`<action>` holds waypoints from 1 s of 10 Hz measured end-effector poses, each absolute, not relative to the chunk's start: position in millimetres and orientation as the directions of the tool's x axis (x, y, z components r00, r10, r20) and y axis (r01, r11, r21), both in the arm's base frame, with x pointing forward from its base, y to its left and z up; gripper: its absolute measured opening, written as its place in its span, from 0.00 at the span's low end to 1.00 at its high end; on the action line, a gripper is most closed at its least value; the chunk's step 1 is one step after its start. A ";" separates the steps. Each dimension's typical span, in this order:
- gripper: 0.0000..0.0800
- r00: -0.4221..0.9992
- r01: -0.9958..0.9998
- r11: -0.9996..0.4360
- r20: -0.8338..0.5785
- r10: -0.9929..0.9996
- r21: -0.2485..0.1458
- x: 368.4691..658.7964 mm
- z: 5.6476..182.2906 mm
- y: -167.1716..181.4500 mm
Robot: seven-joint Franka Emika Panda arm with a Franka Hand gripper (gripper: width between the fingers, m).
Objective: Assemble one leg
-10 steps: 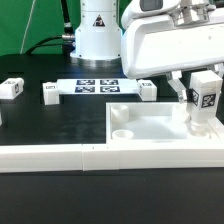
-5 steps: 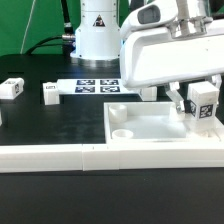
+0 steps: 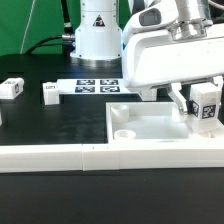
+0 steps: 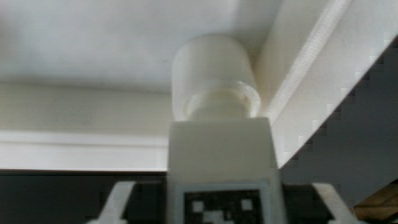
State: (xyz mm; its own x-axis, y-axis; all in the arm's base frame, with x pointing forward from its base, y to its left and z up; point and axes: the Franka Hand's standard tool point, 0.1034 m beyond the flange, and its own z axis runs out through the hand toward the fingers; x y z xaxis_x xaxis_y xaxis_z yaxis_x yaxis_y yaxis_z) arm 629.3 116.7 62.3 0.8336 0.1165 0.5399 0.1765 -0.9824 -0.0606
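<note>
So the claw (image 4: 221, 196) is opening around the leg (image 3: 207, 104), one finger on each side of the block, tag face pointing out toward the exterior camera. Compared with a second ago the leg sits lower and is tipped off upright. It used to stand straight above the tray (image 3: 150, 122), at the front corner on the exterior view's right, and now it leans in over that same corner. In the last half second it's barely moved, so the big move looks done and this is fine adjustment.

The wrist view backs that up: the leg's round peg end (image 4: 224, 80) points down into the tray's corner, right by the raised rim. I can't tell if the peg is touching the tray or just hovering.

My read is it's lining the peg up with a corner hole, not seated yet. The front hole (image 3: 121, 131) on the tray's other side is bare, and a few more legs (image 3: 12, 88) lie on the desk (image 3: 60, 125), well away from the tray.
</note>
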 end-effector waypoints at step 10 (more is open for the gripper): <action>0.81 0.831 0.180 -0.982 0.543 0.121 -0.057 633.1 76.1 115.4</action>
State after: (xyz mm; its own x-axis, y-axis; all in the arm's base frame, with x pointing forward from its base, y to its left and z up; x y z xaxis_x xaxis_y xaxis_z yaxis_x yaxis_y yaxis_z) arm 633.1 115.4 76.1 0.8308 0.1205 0.5434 0.1800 -0.9820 -0.0574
